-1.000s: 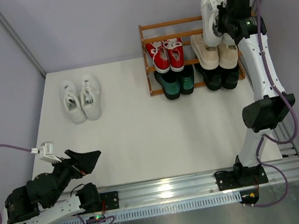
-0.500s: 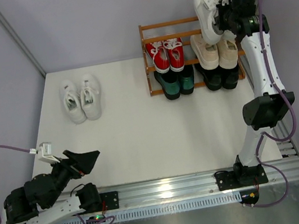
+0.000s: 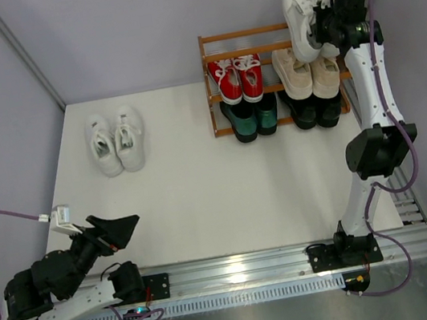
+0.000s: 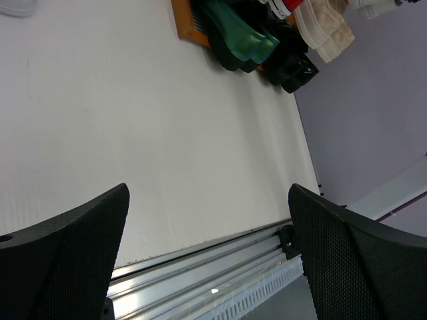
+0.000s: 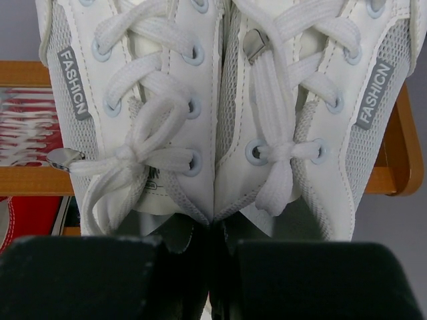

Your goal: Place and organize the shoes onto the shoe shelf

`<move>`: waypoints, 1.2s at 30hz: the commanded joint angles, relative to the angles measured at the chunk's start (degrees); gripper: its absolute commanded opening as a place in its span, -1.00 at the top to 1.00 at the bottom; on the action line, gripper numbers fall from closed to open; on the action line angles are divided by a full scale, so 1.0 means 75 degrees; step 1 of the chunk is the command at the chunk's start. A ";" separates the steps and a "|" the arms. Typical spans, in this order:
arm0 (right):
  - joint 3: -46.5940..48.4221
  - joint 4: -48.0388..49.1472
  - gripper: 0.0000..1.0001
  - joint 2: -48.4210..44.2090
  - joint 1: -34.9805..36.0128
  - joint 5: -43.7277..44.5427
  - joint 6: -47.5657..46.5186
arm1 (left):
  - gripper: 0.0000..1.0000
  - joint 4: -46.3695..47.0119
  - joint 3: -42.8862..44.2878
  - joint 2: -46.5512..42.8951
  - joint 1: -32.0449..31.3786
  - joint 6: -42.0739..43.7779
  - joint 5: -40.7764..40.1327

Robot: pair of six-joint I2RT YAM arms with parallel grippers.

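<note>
My right gripper is shut on a pair of white lace-up sneakers, pinching their inner collars together. It holds them toes-up over the right end of the shoe shelf, above its top tier. On the shelf sit red sneakers and cream shoes, with dark green loafers and black loafers below. A second white pair lies on the table at the left. My left gripper is open and empty, well above the table at the near left.
The metal rail carrying both arm bases runs along the near edge. Purple walls close in behind and beside the shelf. From the left wrist, the green loafers and black loafers show far off.
My right arm has carried the white sneakers slightly down toward the shelf's top tier. The left arm has barely moved, still open.
</note>
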 commanded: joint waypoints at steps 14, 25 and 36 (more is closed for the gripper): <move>0.0453 0.1470 -0.14 -0.0300 0.0020 -0.0081 0.0465 | -0.99 -0.0157 0.0205 -0.0123 0.0012 0.0036 -0.0322; 0.0500 0.1622 -0.43 -0.1153 0.0020 0.0504 0.0874 | -0.99 -0.0192 0.0299 -0.0358 0.0012 0.0047 -0.0322; -0.4066 0.3884 -0.99 -0.6237 0.1667 0.1429 0.1473 | -0.99 -0.0883 0.1235 0.2120 0.0012 -0.0316 -0.1176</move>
